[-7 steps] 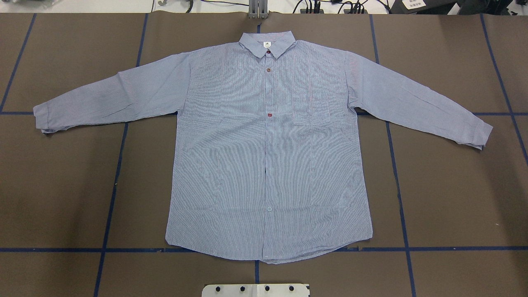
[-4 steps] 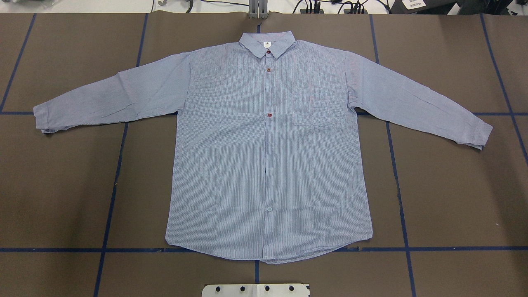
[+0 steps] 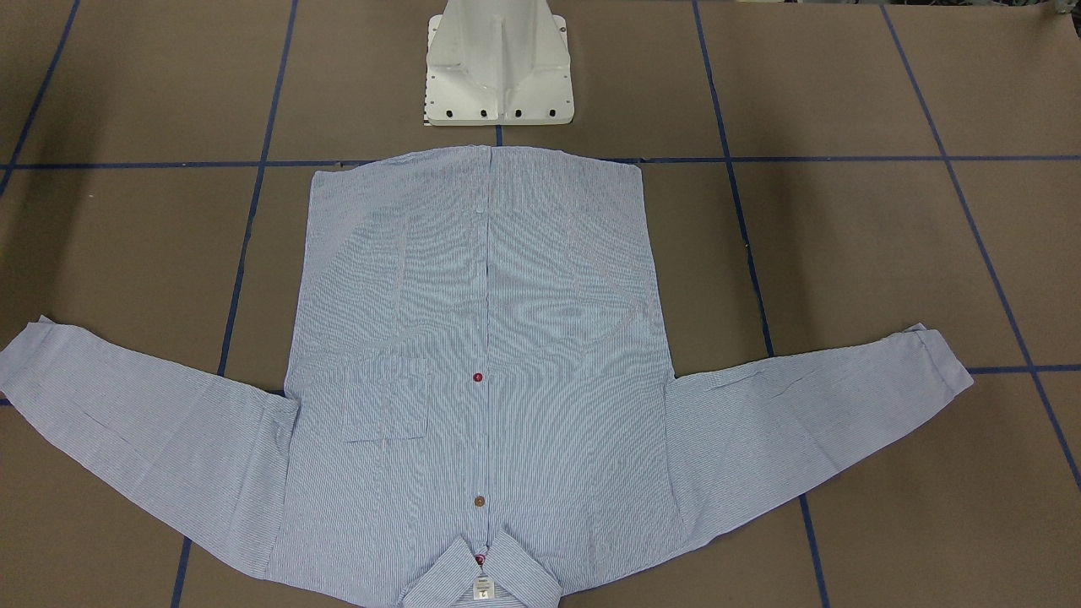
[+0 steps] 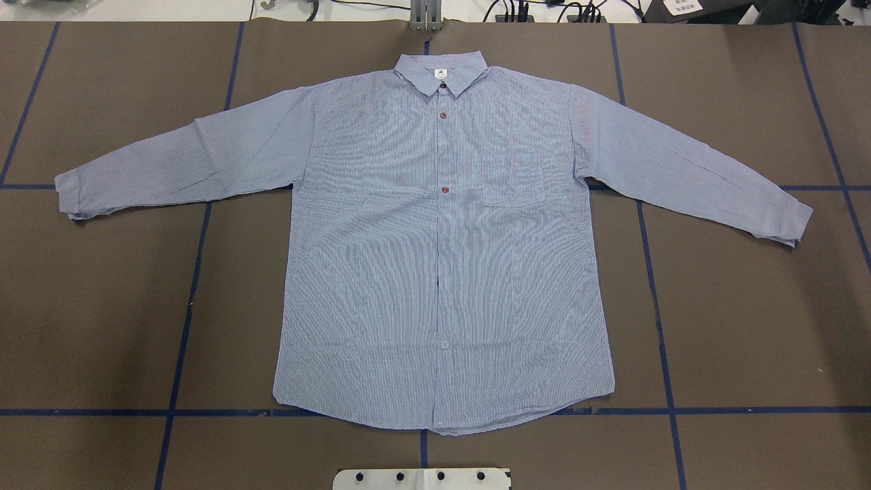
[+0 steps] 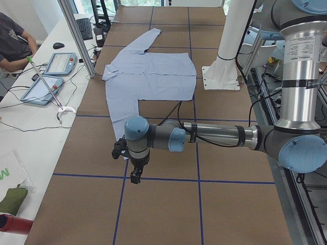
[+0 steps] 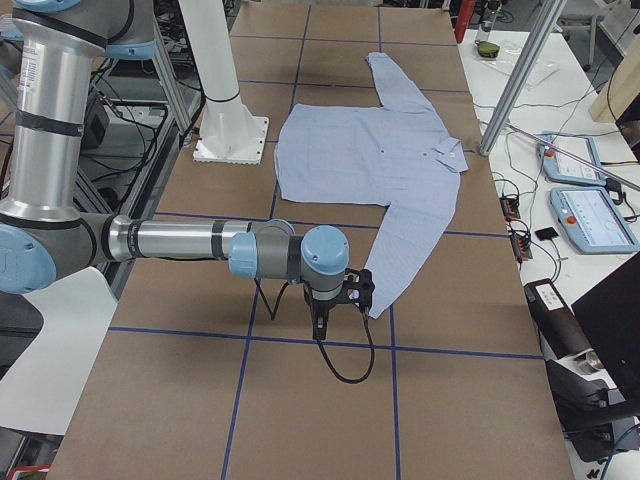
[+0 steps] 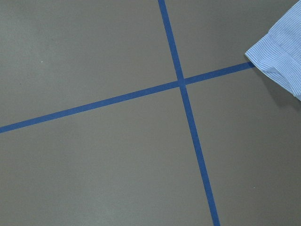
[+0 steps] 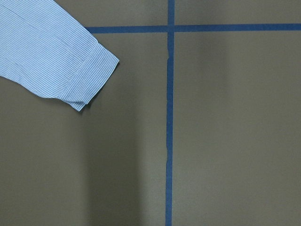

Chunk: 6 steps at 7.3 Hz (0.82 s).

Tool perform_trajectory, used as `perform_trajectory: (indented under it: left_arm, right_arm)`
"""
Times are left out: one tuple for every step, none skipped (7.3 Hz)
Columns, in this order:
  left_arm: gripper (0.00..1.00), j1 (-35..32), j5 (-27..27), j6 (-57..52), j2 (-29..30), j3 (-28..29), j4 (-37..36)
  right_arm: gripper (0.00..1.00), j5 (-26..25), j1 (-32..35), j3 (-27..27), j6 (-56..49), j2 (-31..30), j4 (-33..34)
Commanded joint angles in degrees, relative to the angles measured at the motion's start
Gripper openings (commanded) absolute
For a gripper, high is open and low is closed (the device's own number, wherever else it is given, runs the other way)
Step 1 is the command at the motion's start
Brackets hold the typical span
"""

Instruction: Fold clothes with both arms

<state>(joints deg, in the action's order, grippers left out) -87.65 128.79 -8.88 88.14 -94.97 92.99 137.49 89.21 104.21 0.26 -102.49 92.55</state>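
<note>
Front-facing view: the shirt [image 3: 481, 338] lies flat and face up on the brown surface [image 3: 844, 253]. It is buttoned, with its hem toward the white pedestal [image 3: 498, 76] and both sleeves spread wide. No arm shows here.

Overhead view: the collar [image 4: 441, 73] is at the far side and the hem at the near side. The chest pocket [image 4: 524, 180] sits right of the buttons. Nothing is folded, so I judge the task to be at its start.

Left side view: the left arm [image 5: 214, 137] reaches low over the surface. The left tool [image 5: 134, 177] hangs near the end of the near sleeve. I cannot tell from here whether its fingers are apart or together.

Right side view: the right arm [image 6: 190, 240] is posed likewise, with the right tool [image 6: 320, 328] just beside the other sleeve end. Its state cannot be told either.

Left wrist view: the left cuff [image 7: 280, 66] shows at the upper right, its corner touching a blue tape line [image 7: 188, 122]. No fingers are in frame.

Right wrist view: the right cuff [image 8: 89, 80] lies flat at the upper left. No fingers are in frame here either.

The cloth looks thin, light and limp, so it will likely sag and trail when lifted. The doubled cuffs look a little firmer and seem the best places to pinch first, one per tool. Lifting both together should keep the body from dragging sideways.
</note>
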Motion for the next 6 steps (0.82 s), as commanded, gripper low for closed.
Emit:
perform_trajectory:
  left_arm:
    - [1.0, -0.5, 0.05, -0.09, 2.9, -0.12, 0.09]
    - [1.0, -0.5, -0.03, -0.09, 4.39, 0.23, 1.39]
    - [1.0, -0.33, -0.03, 0.09, 4.93, 0.66, 4.02]
    - [1.0, -0.41, 0.75, -0.09, 4.15, -0.03, 6.65]
    - [1.0, -0.41, 2.15, 1.31, 3.71, 0.14, 8.85]
    - [1.0, -0.24, 2.95, 4.36, 4.75, -0.12, 9.4]
  right_arm:
    - [1.0, -0.2, -0.09, -0.84, 0.79, 0.62, 0.0]
    - [1.0, -0.03, -0.09, -2.33, 0.88, 2.1, 0.0]
    - [1.0, 0.49, -0.35, -2.78, 1.23, 4.99, -0.26]
    - [1.0, 1.11, -0.88, -4.35, 1.49, 6.32, -0.18]
    - [1.0, 1.55, -1.32, -4.71, 1.58, 6.86, -0.18]
    - [1.0, 1.9, -4.89, -5.06, 2.63, 7.82, -0.44]
